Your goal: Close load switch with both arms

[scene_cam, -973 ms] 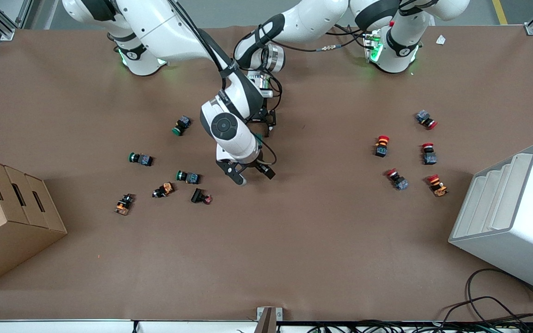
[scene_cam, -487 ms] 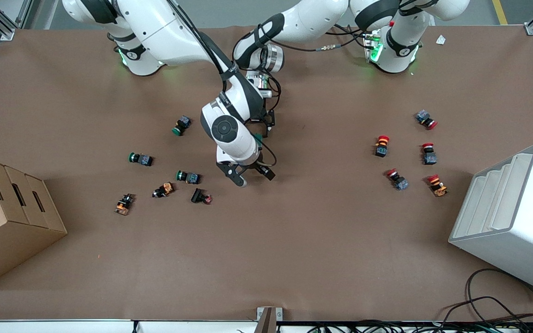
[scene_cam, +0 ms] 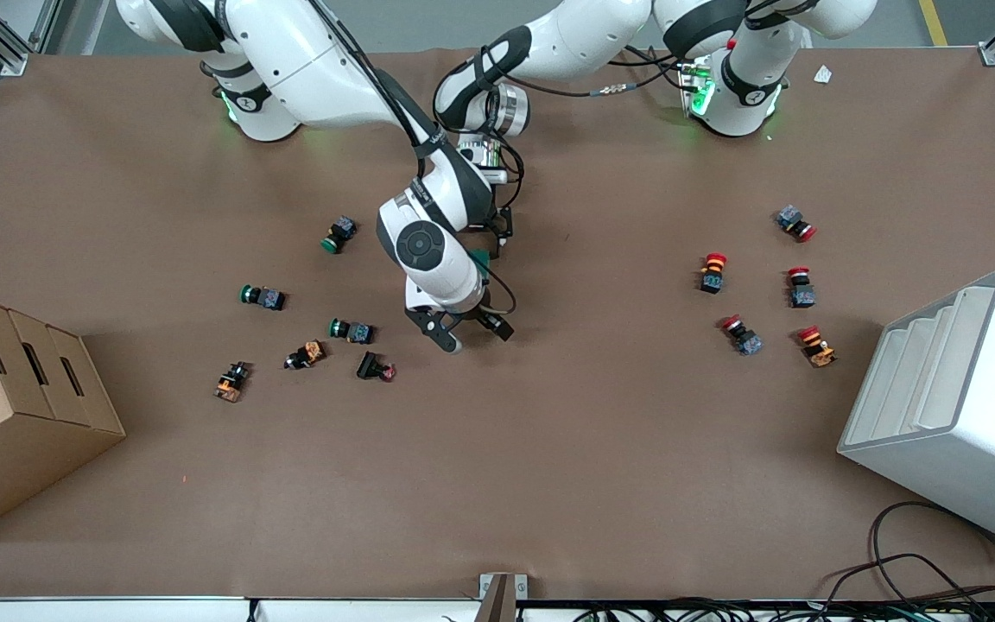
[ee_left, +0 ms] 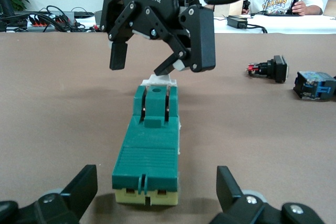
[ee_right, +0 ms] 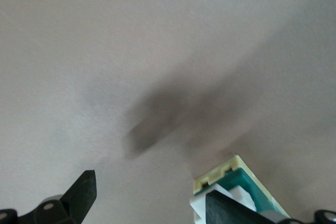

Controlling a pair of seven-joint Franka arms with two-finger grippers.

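Observation:
The load switch [ee_left: 149,150] is a dark green block with a pale base, lying flat on the brown table. My left gripper [ee_left: 156,184] is open, with one finger on each side of the switch's nearer end and not touching it. My right gripper [ee_left: 143,64] is open over the other end, one fingertip [ee_left: 169,68] at the white lever tab [ee_left: 159,81]. In the right wrist view, the right gripper [ee_right: 152,203] is open, with one finger on the white tab [ee_right: 198,207]. In the front view only a green sliver of the switch [scene_cam: 481,257] shows beside the right arm's wrist [scene_cam: 437,268]. The left gripper [scene_cam: 496,231] is over it.
Several green and orange push buttons, such as one [scene_cam: 351,330], lie toward the right arm's end, near a cardboard box [scene_cam: 14,406]. Several red-capped buttons, such as one [scene_cam: 712,272], lie toward the left arm's end, near a white bin [scene_cam: 955,406].
The right arm's wrist has shifted slightly away from the robots' bases, and a little more green of the switch shows beside it. The left arm has barely moved.

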